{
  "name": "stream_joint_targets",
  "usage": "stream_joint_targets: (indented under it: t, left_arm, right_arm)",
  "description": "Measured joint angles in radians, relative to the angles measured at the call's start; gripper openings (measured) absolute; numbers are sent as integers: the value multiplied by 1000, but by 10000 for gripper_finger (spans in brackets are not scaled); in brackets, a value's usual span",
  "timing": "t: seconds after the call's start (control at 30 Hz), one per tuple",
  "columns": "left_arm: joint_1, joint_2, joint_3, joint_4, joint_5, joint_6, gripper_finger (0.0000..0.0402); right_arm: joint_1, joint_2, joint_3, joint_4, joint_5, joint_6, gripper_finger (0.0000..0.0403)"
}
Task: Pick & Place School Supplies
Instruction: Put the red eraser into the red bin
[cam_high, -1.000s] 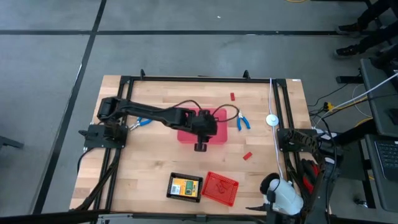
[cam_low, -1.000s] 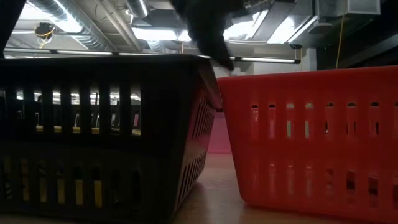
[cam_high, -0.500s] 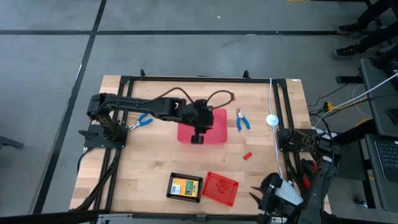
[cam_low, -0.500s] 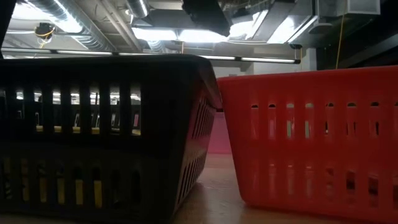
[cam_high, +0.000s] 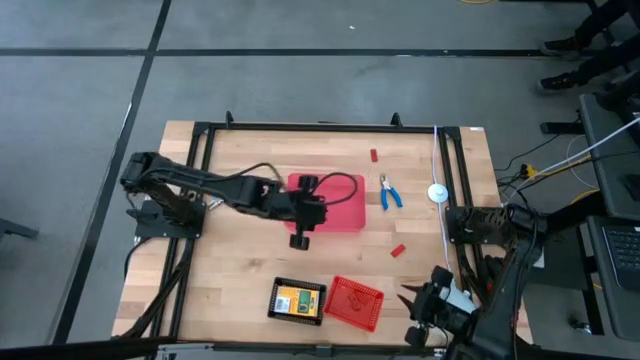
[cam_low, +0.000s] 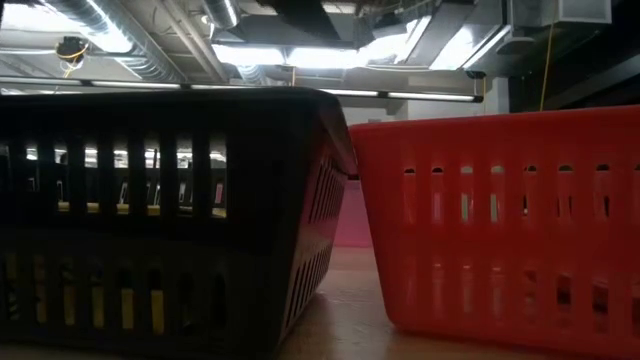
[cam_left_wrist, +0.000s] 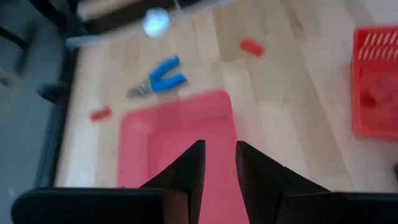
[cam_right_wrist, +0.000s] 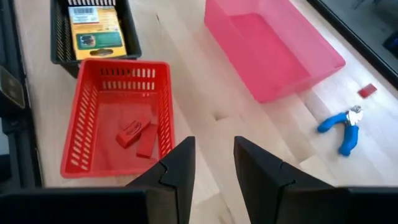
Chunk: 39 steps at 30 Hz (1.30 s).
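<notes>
My left gripper hangs open and empty over the near left corner of the large red tray. My right gripper waits open and empty at the table's near right corner. One pair of blue-handled pliers lies flat on the wood right of the tray. Small red blocks lie at the far side and right of centre. A yellow-and-green card box lies in the black tray. Two red blocks lie in the red mesh basket.
The black tray and the red mesh basket stand side by side at the near edge. A white round object sits by the right rail. Black frame rails run along the table's sides.
The left arm has drawn back toward the table's left, carrying its gripper from the middle of the red tray's near side to the tray's near left corner; in the low view it has risen to the top edge. The right arm has turned at the near right corner.
</notes>
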Motion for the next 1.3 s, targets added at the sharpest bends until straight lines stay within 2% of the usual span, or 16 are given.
stream_joint_targets:
  t: [0.27,0.33,0.43,0.57,0.67,0.73,0.83,0.9,1.0,1.13,1.3]
  left_arm:
    - [-120,-204,-234,350,-175,50,76]
    - [-151,-253,-309,451,-191,69,74]
    - [-196,-315,-419,558,-206,79,75]
    - [-257,-381,-522,665,-275,135,76]
    - [-298,-407,-563,705,-282,212,76]
    - [-326,-420,-565,708,-323,250,77]
    - [-371,-452,-557,685,-428,220,77]
    - [-409,-469,-559,623,-447,172,77]
    - [-461,-474,-559,623,-460,166,77]
    - [-526,-475,-559,679,-568,164,77]
    - [-593,-475,-559,709,-663,132,77]
  right_arm:
    - [-134,-163,0,111,3,-370,114]
    - [-180,-207,0,113,-30,-458,114]
    - [-272,-260,0,111,-176,-592,114]
    - [-413,-284,0,48,-414,-745,114]
    - [-507,-284,0,-19,-574,-827,114]
    - [-555,-279,-4,-20,-642,-853,114]
    - [-599,-277,-46,-22,-723,-846,114]
    - [-625,-277,-102,-35,-760,-772,114]
    - [-671,-277,-214,-37,-791,-625,114]
    - [-704,-278,-363,140,-819,-436,114]
    - [-700,-309,-515,414,-856,-335,114]
